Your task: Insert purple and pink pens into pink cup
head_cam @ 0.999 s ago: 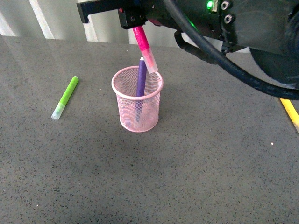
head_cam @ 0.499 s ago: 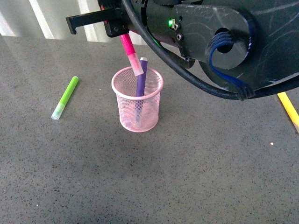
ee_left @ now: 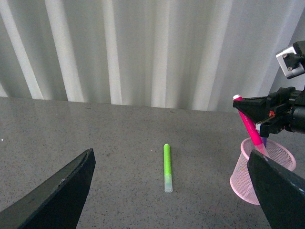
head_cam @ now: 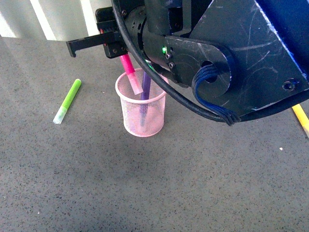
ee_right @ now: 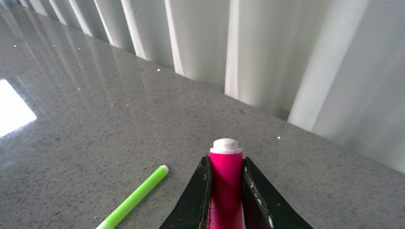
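My right tool (ee_right: 225,200) is clenched high on the light, stiff, slick pink pen (head_cam: 130,72), its capped end inside the pink cup (head_cam: 141,116) beside the purple pen (head_cam: 145,87); left tool (ee_left: 167,191) spread, empty.

Grey speckled tabletop (head_cam: 203,183) with pink mesh cup (head_cam: 141,113), lime green marker (head_cam: 67,101), yellow marker (head_cam: 301,117).

My front camera looks down at the table (head_cam: 203,183). Left wrist camera sits low, facing the curtain (ee_left: 143,47). Right wrist camera rides close. All three share the lime green marker (head_cam: 67,101).
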{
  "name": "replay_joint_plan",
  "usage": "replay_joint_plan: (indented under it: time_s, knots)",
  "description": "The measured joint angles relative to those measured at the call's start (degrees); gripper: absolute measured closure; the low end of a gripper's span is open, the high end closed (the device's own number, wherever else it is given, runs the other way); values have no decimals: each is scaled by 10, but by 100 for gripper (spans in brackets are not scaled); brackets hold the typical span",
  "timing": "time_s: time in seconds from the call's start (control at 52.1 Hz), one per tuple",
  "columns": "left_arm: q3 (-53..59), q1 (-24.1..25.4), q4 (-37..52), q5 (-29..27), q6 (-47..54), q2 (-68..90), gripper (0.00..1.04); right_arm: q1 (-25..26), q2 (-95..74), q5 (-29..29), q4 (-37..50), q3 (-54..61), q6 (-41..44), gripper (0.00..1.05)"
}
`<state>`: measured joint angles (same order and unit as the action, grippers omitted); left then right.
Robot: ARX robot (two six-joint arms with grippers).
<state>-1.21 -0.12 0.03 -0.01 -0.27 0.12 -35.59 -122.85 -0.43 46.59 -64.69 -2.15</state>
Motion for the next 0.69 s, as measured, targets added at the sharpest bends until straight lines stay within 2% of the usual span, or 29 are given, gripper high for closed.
replay_joint_plan:
  time_s: [0.269, 0.365, 0.576, 0.692]
  knots:
    - [0, 0, 0, 0, 0, 0, 7, -1, -4, -5, -8, 0, -2, 93]
    - [0, 0, 0, 0, 0, 0, 7, -1, -4, -10, -13, 2, -7, 74]
    - [0, 0, 0, 0, 0, 0, 7, 0, 21, -4, -17, 31, -22, 42]
    - [0, 0, 0, 0, 0, 0, 7, 7, 96, 24, -50, 73, -40, 19]
